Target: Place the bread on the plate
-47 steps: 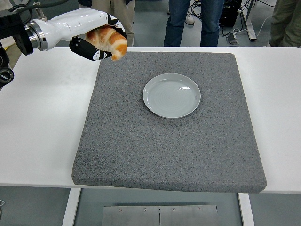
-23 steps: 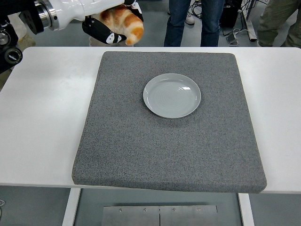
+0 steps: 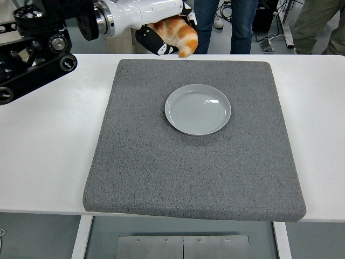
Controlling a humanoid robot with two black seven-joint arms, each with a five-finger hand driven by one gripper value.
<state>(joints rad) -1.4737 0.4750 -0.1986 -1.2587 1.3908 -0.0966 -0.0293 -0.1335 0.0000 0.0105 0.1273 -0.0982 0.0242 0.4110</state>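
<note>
My left hand [image 3: 164, 38] is shut on the bread [image 3: 178, 34], a golden-brown croissant, held in the air above the far edge of the grey mat [image 3: 194, 140]. The bread hangs up and to the left of the pale grey plate [image 3: 197, 109], which lies bare on the mat's far half. A gap of mat separates the hand from the plate. My right arm does not show.
The mat covers most of the white table [image 3: 48, 140]. My left arm's black links [image 3: 38, 59] stretch over the table's far left corner. Legs of people [image 3: 223, 24] stand beyond the far edge.
My left hand has carried the bread to the right along the mat's far edge, closer to the plate. More of the arm now reaches in. The plate has stayed put.
</note>
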